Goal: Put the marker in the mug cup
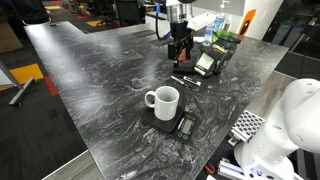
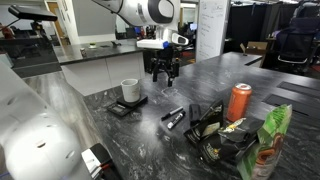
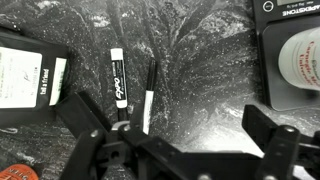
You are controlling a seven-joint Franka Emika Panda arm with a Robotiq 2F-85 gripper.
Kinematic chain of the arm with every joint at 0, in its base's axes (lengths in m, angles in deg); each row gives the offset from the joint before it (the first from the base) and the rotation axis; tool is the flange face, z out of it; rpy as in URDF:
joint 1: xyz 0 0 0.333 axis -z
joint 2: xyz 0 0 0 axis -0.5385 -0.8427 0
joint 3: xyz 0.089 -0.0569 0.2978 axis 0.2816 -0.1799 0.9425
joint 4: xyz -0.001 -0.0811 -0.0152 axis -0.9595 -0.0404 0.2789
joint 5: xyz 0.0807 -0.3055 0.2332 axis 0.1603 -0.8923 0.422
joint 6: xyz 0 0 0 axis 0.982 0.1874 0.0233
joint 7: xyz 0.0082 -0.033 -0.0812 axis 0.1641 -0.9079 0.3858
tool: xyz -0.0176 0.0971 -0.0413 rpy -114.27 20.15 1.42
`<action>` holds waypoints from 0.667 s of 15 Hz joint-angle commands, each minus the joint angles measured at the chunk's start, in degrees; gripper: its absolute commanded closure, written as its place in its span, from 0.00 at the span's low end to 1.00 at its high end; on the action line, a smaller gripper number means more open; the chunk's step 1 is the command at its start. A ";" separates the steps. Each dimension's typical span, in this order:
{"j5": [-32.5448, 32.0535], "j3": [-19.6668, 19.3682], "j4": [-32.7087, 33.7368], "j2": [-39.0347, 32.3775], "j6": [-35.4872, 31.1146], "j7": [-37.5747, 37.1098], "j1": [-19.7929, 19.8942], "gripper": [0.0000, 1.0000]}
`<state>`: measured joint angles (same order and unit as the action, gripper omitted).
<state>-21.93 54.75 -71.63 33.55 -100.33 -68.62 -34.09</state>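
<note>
The marker (image 3: pixel 115 75) is a slim white pen with black lettering. It lies flat on the dark marbled table, left of centre in the wrist view. A second pen-like stick (image 3: pixel 148 95) lies just to its right. In an exterior view both show as small sticks (image 1: pixel 185 80). The white mug (image 1: pixel 162 100) stands upright on a small black scale (image 1: pixel 183 126); it also shows in an exterior view (image 2: pixel 130 90) and at the wrist view's top right (image 3: pixel 300 55). My gripper (image 3: pixel 175 125) is open and empty. It hangs above the table over the pens (image 1: pixel 180 48) (image 2: pixel 163 76).
An orange-red can (image 2: pixel 238 100) and several snack bags (image 2: pixel 225 135) stand to one side. A black box with a white label (image 3: pixel 30 80) lies left of the marker. More bags (image 1: pixel 215 52) sit behind the gripper. The table edge (image 1: pixel 110 160) is near the mug.
</note>
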 commanded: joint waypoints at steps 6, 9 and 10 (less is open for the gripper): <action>1.23 -2.05 0.34 -9.18 -6.90 3.25 2.64 0.00; 2.71 -3.09 0.83 -12.19 -9.16 5.46 3.61 0.00; 3.05 -3.22 1.00 -13.08 -9.35 5.93 3.83 0.00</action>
<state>-20.84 51.89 -71.71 23.84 -108.00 -65.61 -31.67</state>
